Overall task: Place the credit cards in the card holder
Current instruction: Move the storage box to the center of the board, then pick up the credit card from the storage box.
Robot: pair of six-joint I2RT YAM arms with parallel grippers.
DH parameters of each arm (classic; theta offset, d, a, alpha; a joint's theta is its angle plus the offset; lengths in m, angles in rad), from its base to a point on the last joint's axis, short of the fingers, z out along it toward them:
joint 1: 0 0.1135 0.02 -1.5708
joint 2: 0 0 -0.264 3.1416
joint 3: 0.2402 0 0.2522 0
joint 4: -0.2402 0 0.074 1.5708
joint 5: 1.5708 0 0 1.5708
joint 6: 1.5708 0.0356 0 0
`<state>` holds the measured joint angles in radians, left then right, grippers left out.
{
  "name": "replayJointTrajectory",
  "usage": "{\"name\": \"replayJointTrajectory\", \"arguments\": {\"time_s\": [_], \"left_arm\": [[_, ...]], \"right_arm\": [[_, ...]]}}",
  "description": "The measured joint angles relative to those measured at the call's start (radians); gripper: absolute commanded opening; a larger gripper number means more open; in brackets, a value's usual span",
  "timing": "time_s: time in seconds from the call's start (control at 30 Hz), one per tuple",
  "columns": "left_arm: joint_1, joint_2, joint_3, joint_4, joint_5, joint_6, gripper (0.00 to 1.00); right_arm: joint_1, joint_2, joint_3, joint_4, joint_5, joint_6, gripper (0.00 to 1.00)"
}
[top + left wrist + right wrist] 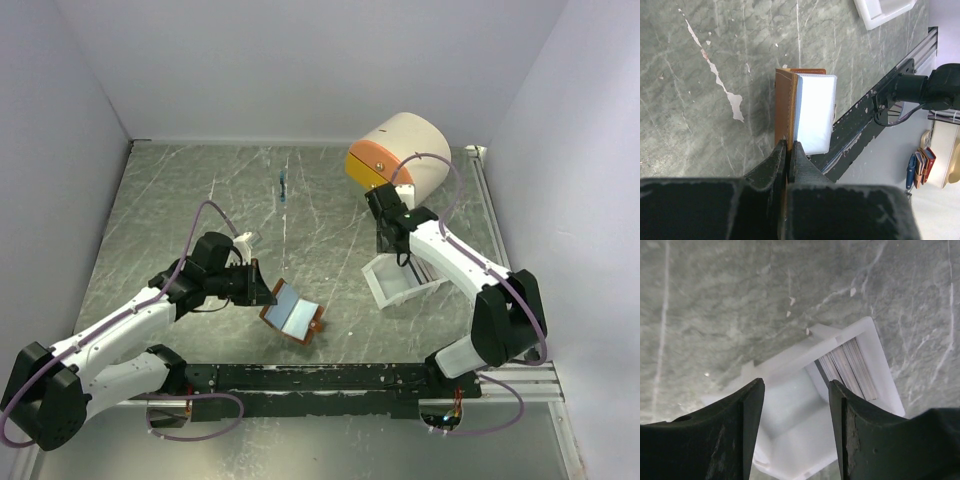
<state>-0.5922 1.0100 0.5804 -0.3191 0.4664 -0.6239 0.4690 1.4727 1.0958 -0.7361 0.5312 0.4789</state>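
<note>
Picking one card out of the stack looks like the step in hand. The cards (849,364) stand on edge, packed together against one wall of the white tray (878,349), which sits on the right half of the table (190,190), between the far-right corner and the near edge. The right claw (794,388) hangs just above the tray with its fingers apart at a middling gap, holding and touching nothing. In the right wrist view the gap sits over the bare part of the tray, and the stack lies off to one side of it.

To do this well, the claw should shift sideways until one finger stands outside the stack and the other can slip behind the outermost card alone. It should come down straight, with the fingers parallel to the card faces, and close gently on the top edge so the neighbours do not lift with it.

The wallet (785,102) waits close to the near edge, a little left of the middle. The left claw (789,146) is clamped on its brown flap, holding it open with the pale inner pocket (815,112) exposed. No card can be seen in it.
</note>
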Motion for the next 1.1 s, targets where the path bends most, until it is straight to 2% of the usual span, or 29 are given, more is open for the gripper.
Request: {"name": "replayJointTrajectory", "arguments": {"time_s": [0.47,1.1], "left_arm": [[0.0,0.0,0.0,0.0,0.001,0.0,0.07],[0.0,0.01,0.0,0.0,0.001,0.0,0.07]], "right_arm": [[-0.056,0.024,-0.044,-0.019,-0.038,-0.293,0.52],[-0.056,0.151,-0.077,-0.021,0.039,-0.315,0.48]]}}
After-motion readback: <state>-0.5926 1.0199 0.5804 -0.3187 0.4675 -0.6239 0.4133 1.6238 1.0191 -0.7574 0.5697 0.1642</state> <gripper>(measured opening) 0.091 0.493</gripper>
